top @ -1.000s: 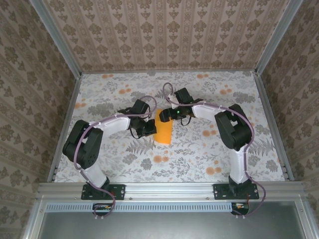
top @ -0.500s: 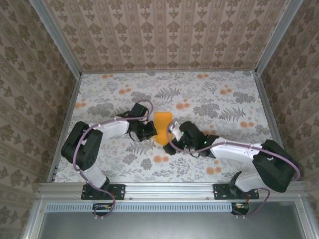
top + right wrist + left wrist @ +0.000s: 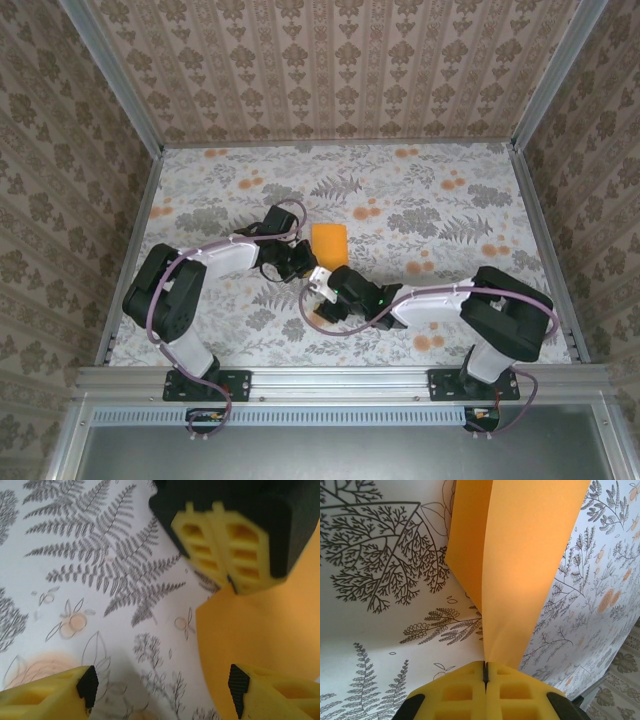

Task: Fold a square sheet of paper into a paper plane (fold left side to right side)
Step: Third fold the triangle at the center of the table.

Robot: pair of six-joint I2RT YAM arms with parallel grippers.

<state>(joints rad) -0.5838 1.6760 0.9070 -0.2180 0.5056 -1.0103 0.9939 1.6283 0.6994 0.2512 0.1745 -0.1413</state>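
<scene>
The square sheet of paper point(image 3: 329, 243) is plain orange and lies doubled over on the flowered table. Its two layers point(image 3: 520, 555) rise away from my left gripper point(image 3: 485, 672), which is shut on the sheet's near left corner. In the top view my left gripper point(image 3: 306, 264) sits at that corner. My right gripper point(image 3: 319, 292) is just in front of it, open. In the right wrist view my right gripper point(image 3: 162, 692) straddles the paper's point(image 3: 265, 625) edge, one finger over paper, one over table, gripping nothing. The left fingers point(image 3: 225, 545) show ahead. The paper plane is not yet made.
The table point(image 3: 450, 200) is covered in a fern and orange-flower pattern and is closed in by patterned walls with metal rails point(image 3: 540, 240). Both arms crowd the middle near part. Open surface lies behind and to the right.
The right arm has swung from the far side of the paper round to its near side, low to the table, and its jaws have narrowed a little. The left gripper has kept its pinch.
</scene>
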